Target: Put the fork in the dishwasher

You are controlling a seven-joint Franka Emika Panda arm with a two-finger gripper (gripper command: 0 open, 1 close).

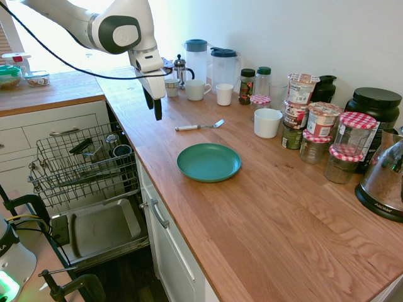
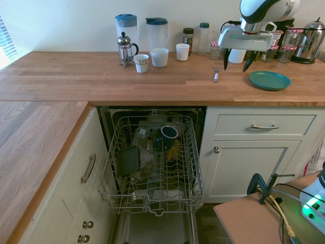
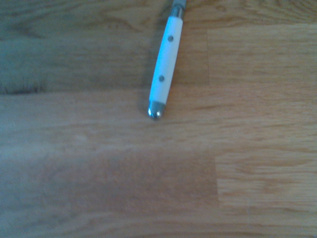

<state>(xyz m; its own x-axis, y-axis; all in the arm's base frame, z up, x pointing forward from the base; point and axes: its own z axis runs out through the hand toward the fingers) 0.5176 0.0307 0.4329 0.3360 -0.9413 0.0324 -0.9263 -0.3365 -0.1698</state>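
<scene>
Lying flat on the wooden desk, the fork is found between the row of white cups at the far side and the green plate nearer the front edge. Its whitish handle is directed toward the end effector and its tines toward the white mug. In the wrist view, only the handle end of the fork is shown against bare wood, so the camera is judged to be roughly over that end.

The end effector is held above the desk, roughly straight over the handle end of the fork and clear of it. Its fingers are spread apart, as is shown plainly in the second exterior view, and nothing is carried between them.

The dishwasher is set below the desk, with its door dropped down and its wire rack pulled out. A dark mug and other ware are already held in the rack, but free space remains.

No part of the task is judged complete: the fork has not been grasped. A descent onto the handle, a closing of the fingers, a lift, a transfer over the desk edge and a release into the rack are all left to be done.
</scene>
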